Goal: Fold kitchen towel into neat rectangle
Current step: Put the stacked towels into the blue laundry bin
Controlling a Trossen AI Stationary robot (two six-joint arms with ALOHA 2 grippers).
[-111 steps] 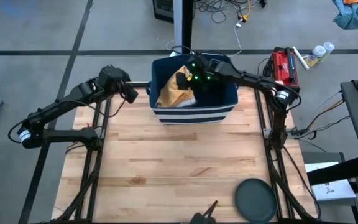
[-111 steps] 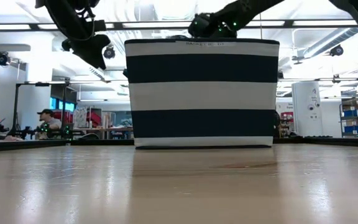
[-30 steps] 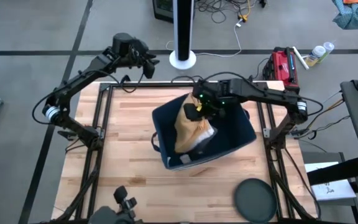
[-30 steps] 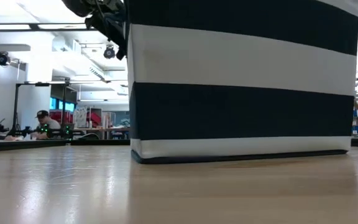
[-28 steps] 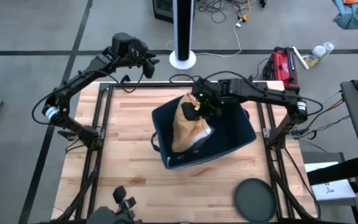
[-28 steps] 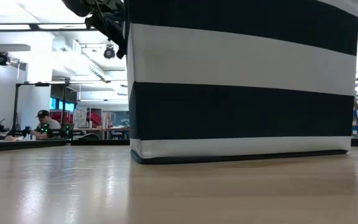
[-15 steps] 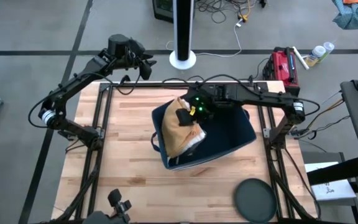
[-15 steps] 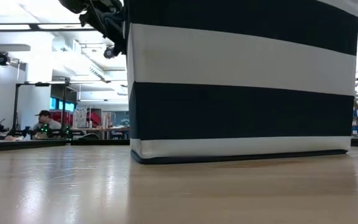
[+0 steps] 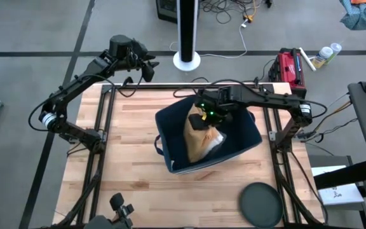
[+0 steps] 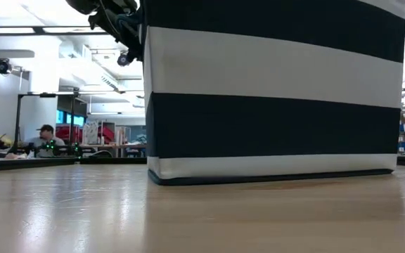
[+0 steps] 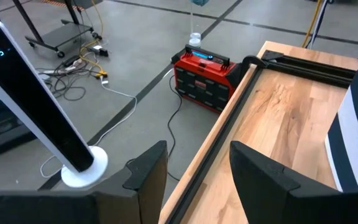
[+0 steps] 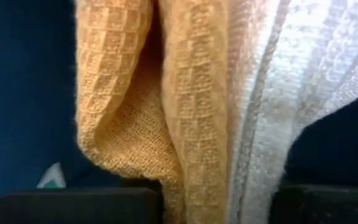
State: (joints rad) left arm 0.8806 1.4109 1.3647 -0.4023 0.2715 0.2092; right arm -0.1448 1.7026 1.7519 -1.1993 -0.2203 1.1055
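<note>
A navy bin (image 9: pixel 240 137) with white-striped sides (image 10: pixel 273 91) stands on the middle of the wooden table. The kitchen towel (image 9: pixel 202 141), orange waffle weave with a white part, hangs into the bin below my right gripper (image 9: pixel 202 119), which is shut on its top. In the right wrist view the towel (image 12: pixel 191 93) fills the picture. My left gripper (image 9: pixel 143 65) (image 11: pixel 197 174) hovers open beyond the table's far left corner, holding nothing. My right gripper pinches the bunched upper end of the towel (image 12: pixel 197 186) between its two fingers, several layers gathered together. The fingers slant steeply down from above the bin. The towel hangs slack below them, its lower end (image 9: pixel 199 156) down inside the bin.
A black round disc (image 9: pixel 261 205) lies at the table's near right corner. A red toolbox (image 9: pixel 290 67) and a white pole stand (image 9: pixel 186 60) are on the floor beyond the far edge. Bare wood (image 9: pixel 132 146) lies left of and in front of the bin.
My right gripper has swung the hanging towel toward the bin's left wall and then back toward the right, tipping more steeply down. The towel now hangs over the bin's middle, still gripped. The bin has moved from the table's far edge to its middle and turned.
</note>
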